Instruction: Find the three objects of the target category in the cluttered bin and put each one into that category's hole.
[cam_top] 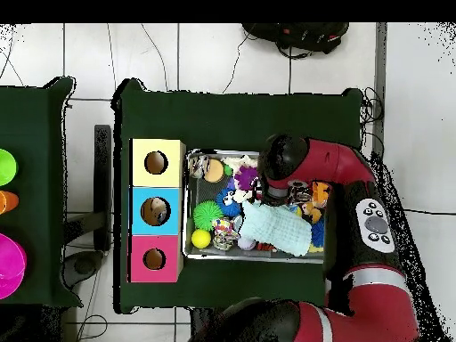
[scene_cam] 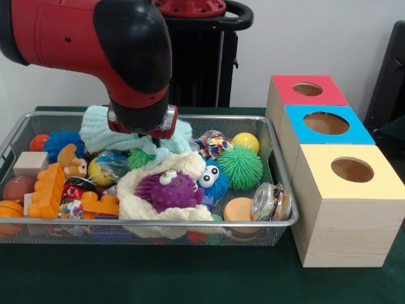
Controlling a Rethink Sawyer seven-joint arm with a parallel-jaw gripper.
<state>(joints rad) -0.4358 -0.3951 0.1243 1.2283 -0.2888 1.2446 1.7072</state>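
Note:
The wire mesh bin (scene_cam: 190, 223) sits on the green table, full of toys; it also shows in the overhead view (cam_top: 254, 256). My gripper (scene_cam: 142, 138) is down in the bin's back middle, against a mint cloth (scene_cam: 101, 126), just behind a purple fuzzy monster (scene_cam: 168, 190) that lies on a cream knit cloth (scene_cam: 136, 199). The wrist and clutter hide its tips. To the right stand three wooden boxes with holes, topped red (scene_cam: 285, 95), blue (scene_cam: 297, 130) and yellow (scene_cam: 316, 183). In the overhead view the arm (cam_top: 312, 165) covers the gripper.
In the bin lie a green spiky ball (scene_cam: 240, 166), a yellow ball (scene_cam: 245, 142), a glass jar (scene_cam: 271, 201), orange bricks (scene_cam: 47, 190), a blue spiky ball (scene_cam: 60, 142) and a wood block (scene_cam: 30, 163). The black pedestal (scene_cam: 196, 57) stands behind.

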